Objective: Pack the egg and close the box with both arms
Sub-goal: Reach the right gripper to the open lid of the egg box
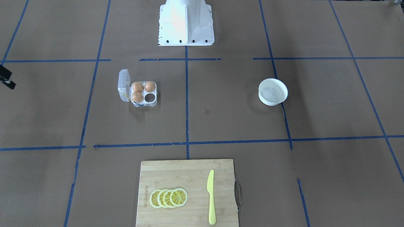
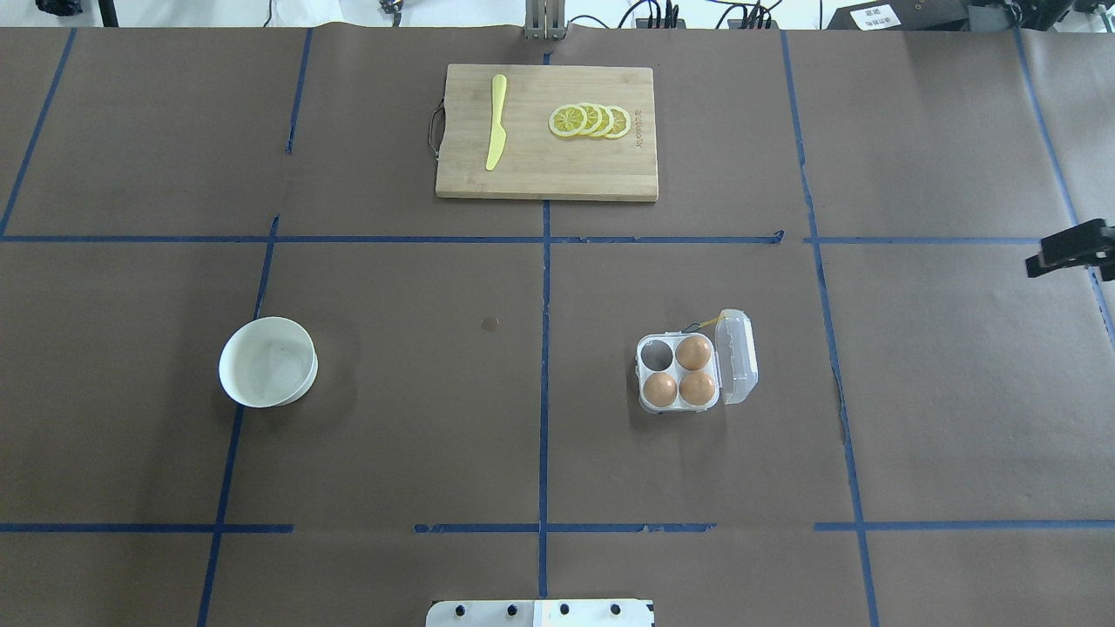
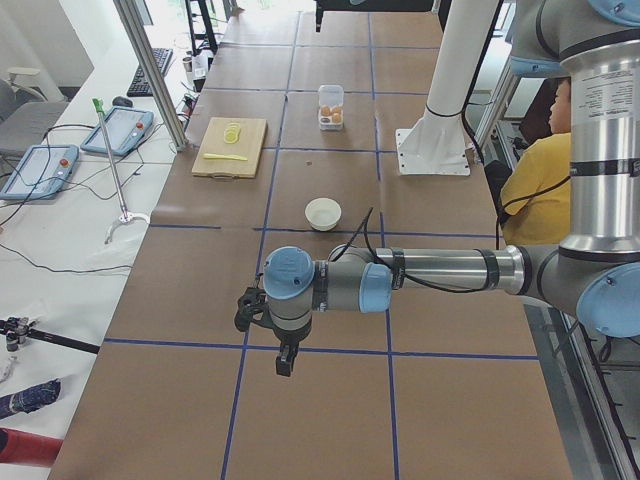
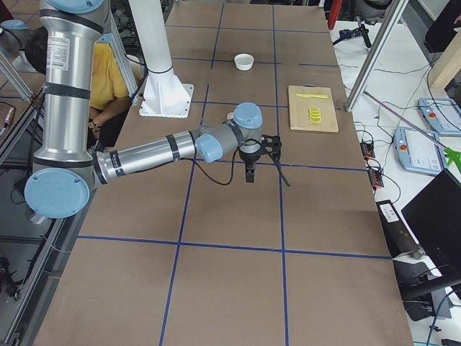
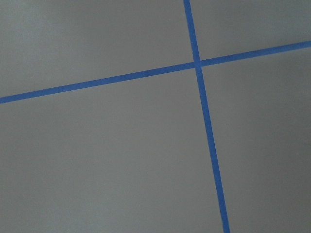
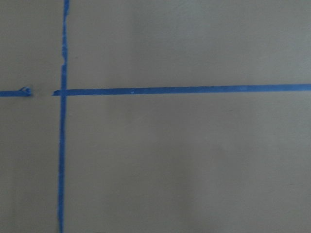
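The clear four-cell box [image 2: 692,373] stands right of centre in the overhead view, its lid [image 2: 737,357] hinged open to the side. Three brown eggs [image 2: 694,353] fill three cells; I cannot tell which is the task's egg. One cell [image 2: 658,353] is empty. The box also shows in the front view [image 1: 141,92] and the left view [image 3: 330,105]. My right gripper [image 2: 1070,249] pokes in at the table's right edge, far from the box; I cannot tell its state. My left gripper [image 3: 284,360] hangs over bare table well short of the bowl; I cannot tell its state.
A white bowl [image 2: 267,361] sits on the left half and looks empty. A wooden board [image 2: 523,178] at the far edge carries lemon slices [image 2: 591,121] and a yellow knife [image 2: 496,131]. The white pedestal [image 1: 185,23] stands at the robot's side. Both wrist views show only brown paper and blue tape.
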Robot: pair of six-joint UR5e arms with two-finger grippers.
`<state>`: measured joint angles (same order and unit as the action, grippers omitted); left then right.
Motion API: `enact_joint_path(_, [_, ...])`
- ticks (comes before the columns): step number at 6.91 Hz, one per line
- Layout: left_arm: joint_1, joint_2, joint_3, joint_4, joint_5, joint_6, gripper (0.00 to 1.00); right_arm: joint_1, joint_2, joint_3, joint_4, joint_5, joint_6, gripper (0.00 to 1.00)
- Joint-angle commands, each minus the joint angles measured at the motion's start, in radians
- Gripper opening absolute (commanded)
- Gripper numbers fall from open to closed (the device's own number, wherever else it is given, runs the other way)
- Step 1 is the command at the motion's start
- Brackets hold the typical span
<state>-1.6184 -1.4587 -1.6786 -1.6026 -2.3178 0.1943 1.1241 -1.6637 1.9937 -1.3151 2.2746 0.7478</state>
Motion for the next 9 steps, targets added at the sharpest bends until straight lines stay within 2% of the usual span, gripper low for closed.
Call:
enact_joint_path(1, [0.0, -0.003, -0.009, 0.0, 0.0, 0.0, 1.0, -0.249, 0.112, 0.036, 0.013, -0.131, 0.273, 1.0])
enact_joint_path(3, [0.002, -0.025, -0.009, 0.001, 0.0, 0.0, 1.0, -0.453, 0.201, 0.033, 0.013, -0.309, 0.469, 1.0])
enact_joint_path(4, [0.002, -0.034, -0.01, 0.001, 0.0, 0.0, 1.0, -0.521, 0.24, 0.025, 0.011, -0.354, 0.499, 1.0])
enact_joint_path(5, [0.002, -0.037, -0.009, 0.001, 0.0, -0.001, 1.0, -0.541, 0.278, 0.024, 0.011, -0.359, 0.533, 1.0])
enact_joint_path(7, [0.002, -0.043, -0.007, 0.003, 0.0, 0.0, 1.0, -0.54, 0.288, 0.024, 0.011, -0.357, 0.533, 1.0])
enact_joint_path(9, [0.002, -0.042, -0.012, 0.003, 0.0, -0.001, 1.0, -0.477, 0.271, 0.02, -0.009, -0.342, 0.495, 1.0])
